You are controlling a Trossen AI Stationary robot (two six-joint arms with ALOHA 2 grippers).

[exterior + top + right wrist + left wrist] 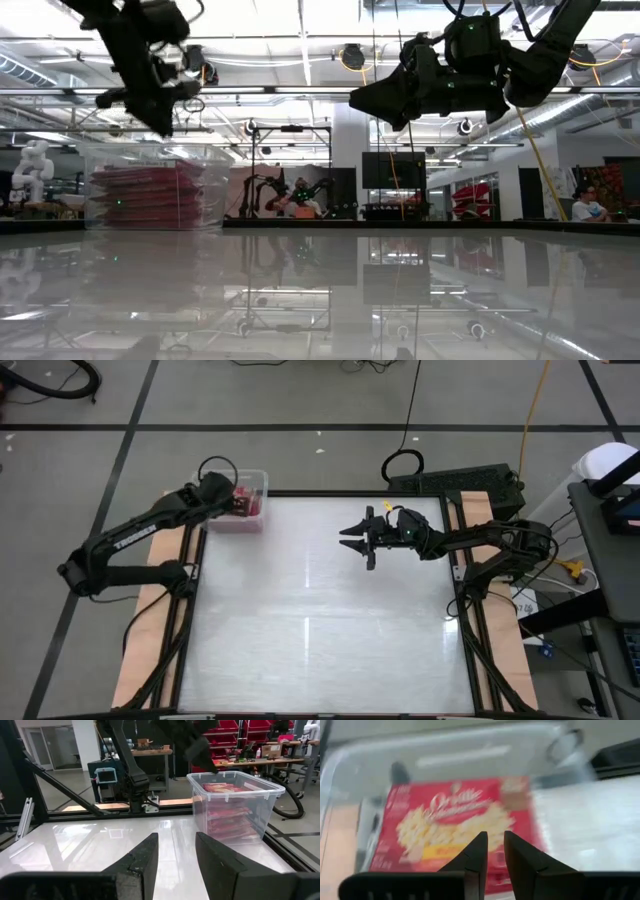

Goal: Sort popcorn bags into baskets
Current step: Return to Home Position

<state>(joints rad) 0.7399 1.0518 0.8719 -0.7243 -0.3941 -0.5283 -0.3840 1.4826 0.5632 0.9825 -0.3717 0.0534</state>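
Popcorn bags [455, 820] sit stacked inside the clear bin [262, 478], at the far-left corner of the table [320, 630]. The top bag lies flat with its popcorn picture up. In the low view you see the red stack filling most of the bin's height; the number of bags can't be told.

Left gripper [495, 837] hovers over the bin's open top, pointing down at the top bag. The low view puts its tip just above the rim, clear of the stack. Fingers are barely apart, with a narrow slit between them and nothing in it. The left arm reaches in from the table's left side.

Glossy tabletop between the two arms reflects the ceiling lights.

Right gripper [352, 540] hangs over the table right of centre, toward the far edge, well apart from the bin. It's raised high off the surface, with its fingers pointing left toward the bin. The fingers are clearly spread and hold nothing. Its wrist view looks across the table to the bin, with the left arm above it.

Beyond the table at far right, a person [585, 205] sits in the room.
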